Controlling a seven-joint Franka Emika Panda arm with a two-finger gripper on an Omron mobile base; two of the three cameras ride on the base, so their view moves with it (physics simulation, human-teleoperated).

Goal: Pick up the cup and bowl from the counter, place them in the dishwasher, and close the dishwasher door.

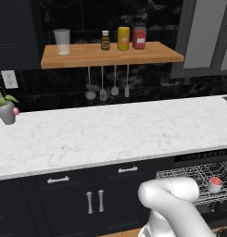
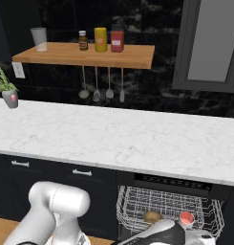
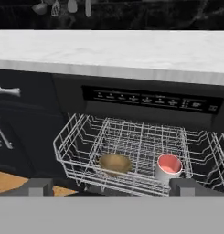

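- The dishwasher stands open under the marble desk, its wire rack pulled out toward the room.
- Both dishes already sit in that rack: the cup upright near the front rail, red inside facing up, and a brown bowl just beside it, toward the navy cabinets, mouth up too.
- Neither dish has a long axis to speak of; both are round and squat.
- The pincer hangs low in front of the rack, looking back at it; its fingertips are set wide apart with nothing between them.
- So what remains, I judge, is the dishwasher door, which I cannot make out from here; presumably it lies dropped below the rack, its long axis running along the desk front.
- The rack looks to need pushing in first, straight away from the pincer.
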